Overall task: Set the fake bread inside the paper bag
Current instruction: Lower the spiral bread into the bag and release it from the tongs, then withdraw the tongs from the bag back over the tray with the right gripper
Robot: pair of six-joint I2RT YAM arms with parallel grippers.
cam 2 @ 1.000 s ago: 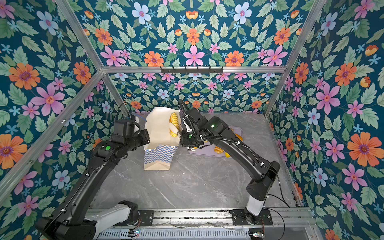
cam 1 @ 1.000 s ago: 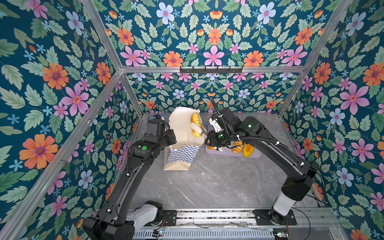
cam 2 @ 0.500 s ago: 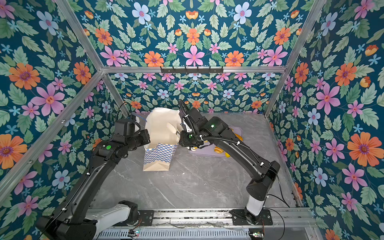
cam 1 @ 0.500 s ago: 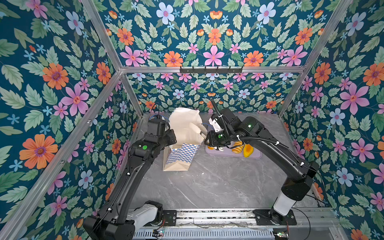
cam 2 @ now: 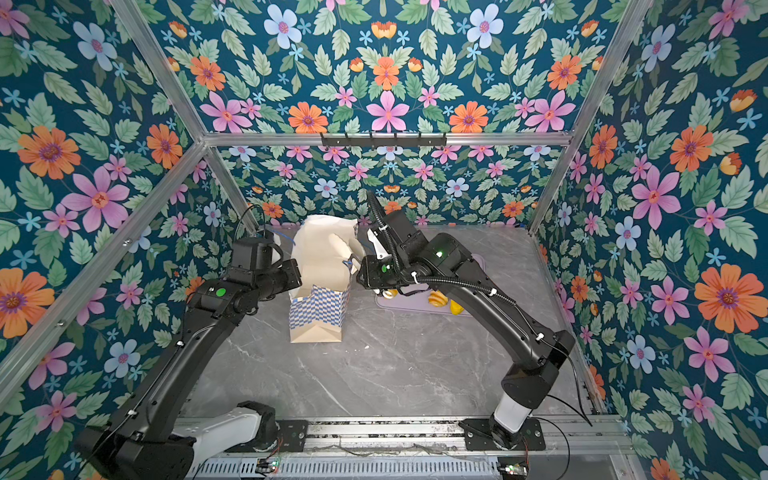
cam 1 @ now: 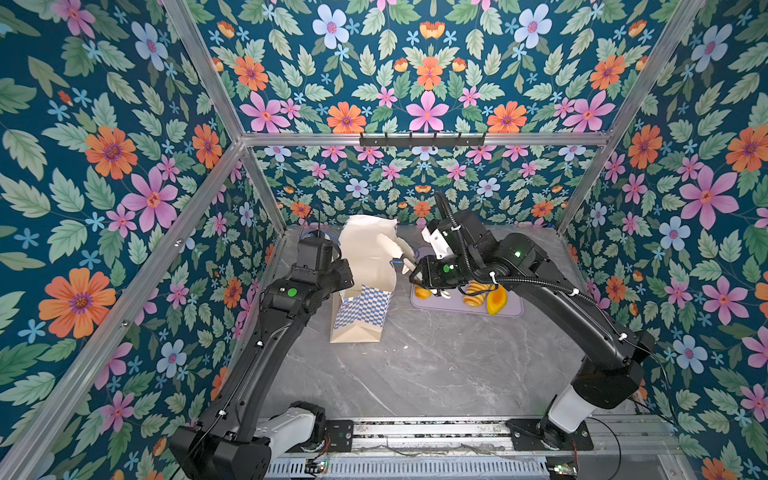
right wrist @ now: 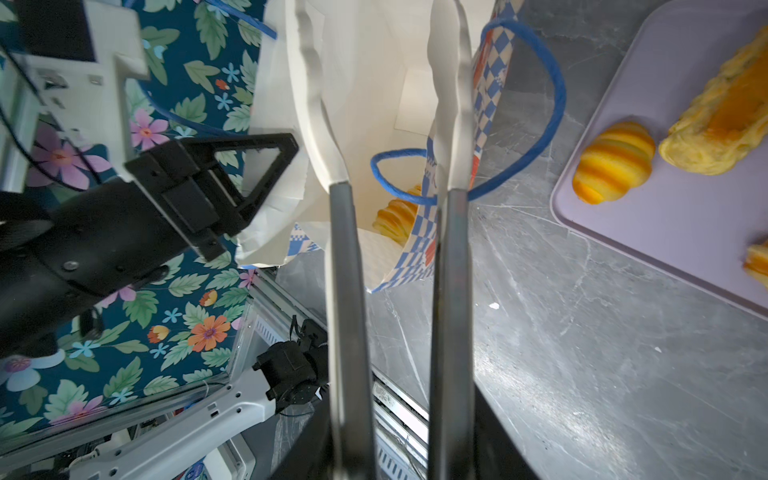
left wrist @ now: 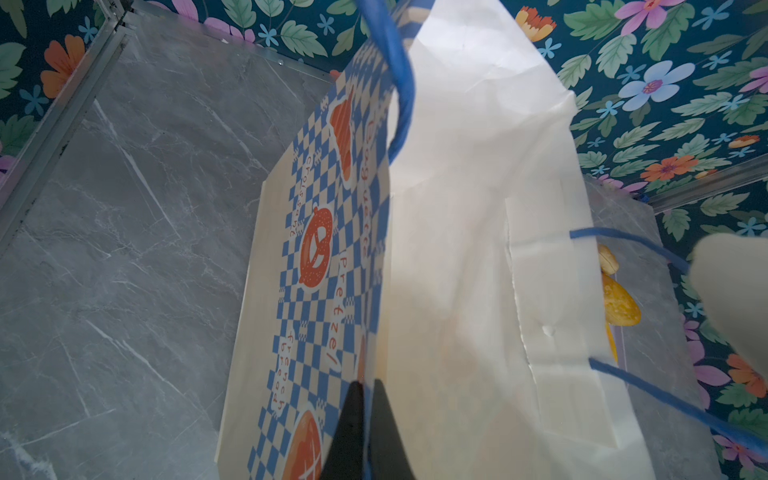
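**Top views.** The paper bag (cam 1: pixel 363 291) stands on the grey counter (cam 1: pixel 436 374). Its checkered band sits low, and the cream upper part is crumpled and leaning. The left arm (cam 1: pixel 291 299) reaches to the bag's left side, where its fingers are hidden. The right gripper (cam 1: pixel 409 268) sits at the bag's upper right edge, by a blue cord handle (cam 1: pixel 395 262). A lilac tray (cam 1: pixel 513 311) lies just right of the bag. Three pieces of fake bread (cam 1: pixel 475 293) show on it in both top views.

**Left wrist.** The left gripper (left wrist: pixel 368 390) has its black fingers pressed together, pinching the bag's rim. Past the bag's far wall, two bread pieces lie on the tray.

**Right wrist.** The right gripper's pale fingers (right wrist: pixel 318 124) are spread and hold nothing. They hang over the bag's open mouth. One ridged piece (right wrist: pixel 395 216) lies down inside the bag. On the tray, a striped bun (right wrist: pixel 611 164) sits just beside a long loaf (right wrist: pixel 723 120). A third piece is cut off at the frame edge.
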